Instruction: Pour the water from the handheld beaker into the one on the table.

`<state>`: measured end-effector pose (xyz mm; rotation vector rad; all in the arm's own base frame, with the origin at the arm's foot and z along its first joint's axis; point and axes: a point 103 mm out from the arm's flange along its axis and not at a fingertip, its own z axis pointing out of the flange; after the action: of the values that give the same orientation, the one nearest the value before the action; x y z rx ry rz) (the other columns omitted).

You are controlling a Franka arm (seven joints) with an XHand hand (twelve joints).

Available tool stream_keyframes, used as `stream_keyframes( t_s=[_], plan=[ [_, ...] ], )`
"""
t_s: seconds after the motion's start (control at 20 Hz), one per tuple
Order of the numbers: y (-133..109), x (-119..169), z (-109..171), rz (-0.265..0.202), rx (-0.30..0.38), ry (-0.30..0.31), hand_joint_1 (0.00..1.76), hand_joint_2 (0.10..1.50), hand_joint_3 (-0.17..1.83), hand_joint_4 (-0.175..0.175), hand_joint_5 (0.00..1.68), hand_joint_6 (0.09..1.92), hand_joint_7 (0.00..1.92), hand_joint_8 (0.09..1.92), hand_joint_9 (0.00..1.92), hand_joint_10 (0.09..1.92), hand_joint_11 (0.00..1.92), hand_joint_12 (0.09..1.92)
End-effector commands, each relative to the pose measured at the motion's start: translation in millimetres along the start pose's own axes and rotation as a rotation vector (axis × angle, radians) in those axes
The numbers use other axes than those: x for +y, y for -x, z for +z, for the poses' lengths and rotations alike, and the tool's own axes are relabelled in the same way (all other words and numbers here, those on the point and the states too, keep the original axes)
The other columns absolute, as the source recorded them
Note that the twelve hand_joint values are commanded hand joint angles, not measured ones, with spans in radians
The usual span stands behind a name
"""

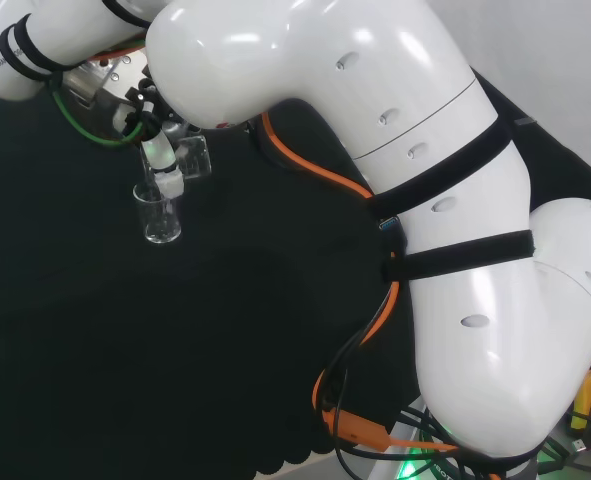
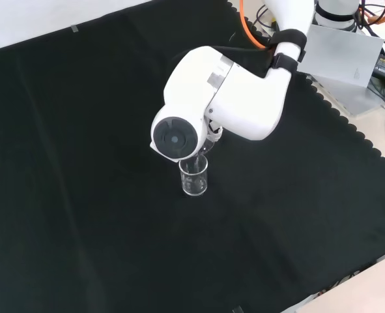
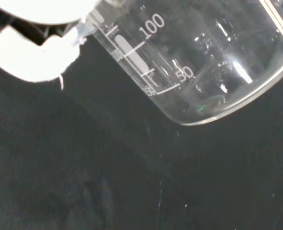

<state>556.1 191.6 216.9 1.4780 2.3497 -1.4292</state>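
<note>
In the head view my hand is curled round a small clear beaker, which is tilted with its mouth just above a second clear beaker standing upright on the black cloth. The front view has the standing beaker right below the arm's big white link, which hides the hand. Close up in the wrist view, the held beaker lies tilted with its printed scale showing, beside a blurred white part of the hand. I cannot tell how much water either beaker holds.
Black cloth spreads wide around the standing beaker. Its scalloped edge runs along the right of the front view, with cables and a grey box beyond it. The arm's white links fill the right of the head view.
</note>
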Motion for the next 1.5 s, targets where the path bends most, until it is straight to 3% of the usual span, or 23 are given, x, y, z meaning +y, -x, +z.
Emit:
stream_keyframes(
  t_s=[0.05,0.2,1.5],
  plan=[
    [7.4,-0.7,10.6,0.004,0.001,-0.002,1.15,0.58,0.83,0.135,1.26,0.79,1.75,0.16,1.48,0.78,1.38,0.8],
    [-2.1,-0.5,-0.3,0.011,-0.022,-0.014,1.14,0.58,0.83,0.135,1.26,0.79,1.75,0.16,1.48,0.78,1.38,0.8],
    [2.0,-3.2,-0.3,0.013,-0.019,-0.016,1.14,0.58,0.83,0.138,1.25,0.8,1.74,0.18,1.48,0.78,1.38,0.8]
  ],
)
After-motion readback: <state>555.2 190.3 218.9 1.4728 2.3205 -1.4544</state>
